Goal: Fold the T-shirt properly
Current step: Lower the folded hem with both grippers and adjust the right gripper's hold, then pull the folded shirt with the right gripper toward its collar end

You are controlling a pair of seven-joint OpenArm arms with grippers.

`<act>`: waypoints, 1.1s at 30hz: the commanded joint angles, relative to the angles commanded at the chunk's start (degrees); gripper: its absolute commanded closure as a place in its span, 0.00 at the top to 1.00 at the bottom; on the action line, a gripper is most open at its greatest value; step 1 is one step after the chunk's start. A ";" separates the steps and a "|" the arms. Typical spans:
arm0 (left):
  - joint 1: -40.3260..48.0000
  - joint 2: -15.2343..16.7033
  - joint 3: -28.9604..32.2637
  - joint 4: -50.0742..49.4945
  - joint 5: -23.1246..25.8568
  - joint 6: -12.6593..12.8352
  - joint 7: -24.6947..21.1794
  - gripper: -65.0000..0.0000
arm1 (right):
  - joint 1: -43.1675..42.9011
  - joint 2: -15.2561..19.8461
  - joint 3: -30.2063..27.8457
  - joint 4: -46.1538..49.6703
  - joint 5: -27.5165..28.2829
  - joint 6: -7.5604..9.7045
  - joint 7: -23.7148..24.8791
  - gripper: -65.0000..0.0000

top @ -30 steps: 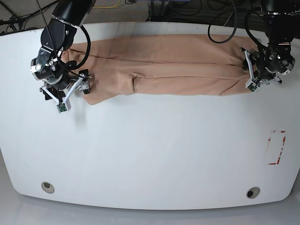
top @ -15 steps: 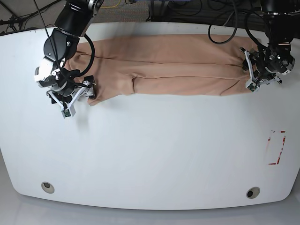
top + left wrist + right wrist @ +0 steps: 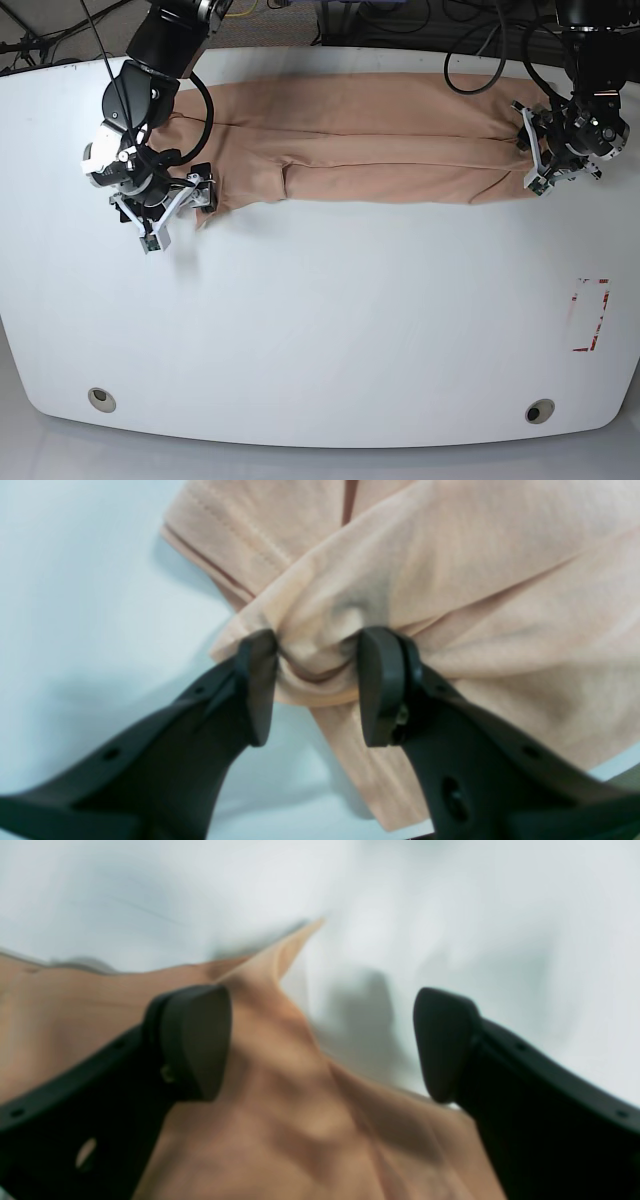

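The T-shirt [image 3: 350, 150] lies as a long peach band across the far side of the white table [image 3: 320, 320]. At its right end in the base view, my left gripper [image 3: 534, 160] is shut on a bunched fold. The left wrist view shows both fingers of the left gripper [image 3: 315, 680] squeezing the T-shirt [image 3: 475, 580] by a bunched fold. At the band's lower left corner, my right gripper [image 3: 190, 200] is open. In the right wrist view the right gripper [image 3: 320, 1040] straddles the pointed corner of the T-shirt [image 3: 275, 1120], with the left finger [image 3: 195, 1040] over cloth.
A red-outlined mark [image 3: 590, 315] sits near the table's right edge. Two round holes [image 3: 100, 400] [image 3: 540, 411] are near the front edge. Cables [image 3: 480, 60] hang behind the far edge.
My right gripper has moved slightly to the right, still at the shirt's lower left corner. The left gripper has stayed in place, still holding the fold.
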State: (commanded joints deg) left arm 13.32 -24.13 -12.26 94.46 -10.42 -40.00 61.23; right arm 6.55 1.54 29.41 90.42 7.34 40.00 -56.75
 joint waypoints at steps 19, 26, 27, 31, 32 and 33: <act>-0.09 0.00 0.00 -0.09 0.00 0.00 0.00 0.38 | 0.79 2.02 0.00 -3.08 0.00 0.00 1.23 0.69; -0.09 0.00 0.00 -0.09 0.00 0.00 0.00 0.38 | 1.23 2.55 0.00 -3.16 0.00 0.00 0.44 0.69; -0.09 0.00 0.09 -0.09 0.00 0.00 0.00 0.38 | 1.23 2.37 -0.09 -3.16 0.00 0.00 0.44 0.69; -0.09 0.00 0.09 -0.09 0.00 0.00 0.00 0.38 | 1.23 0.18 -0.09 -3.16 -0.18 0.00 0.35 0.69; -0.09 0.00 0.09 -0.09 0.00 0.00 0.00 0.38 | 1.23 0.00 -0.09 -3.16 -0.18 0.00 0.35 0.69; -0.09 0.00 0.09 -0.09 0.00 0.00 0.00 0.38 | 1.23 -0.26 -0.09 -3.34 -0.18 0.00 0.35 0.69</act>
State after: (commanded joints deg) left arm 13.23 -24.13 -12.18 94.37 -10.42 -40.00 61.23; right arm 7.78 1.27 29.32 87.08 7.16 40.00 -56.40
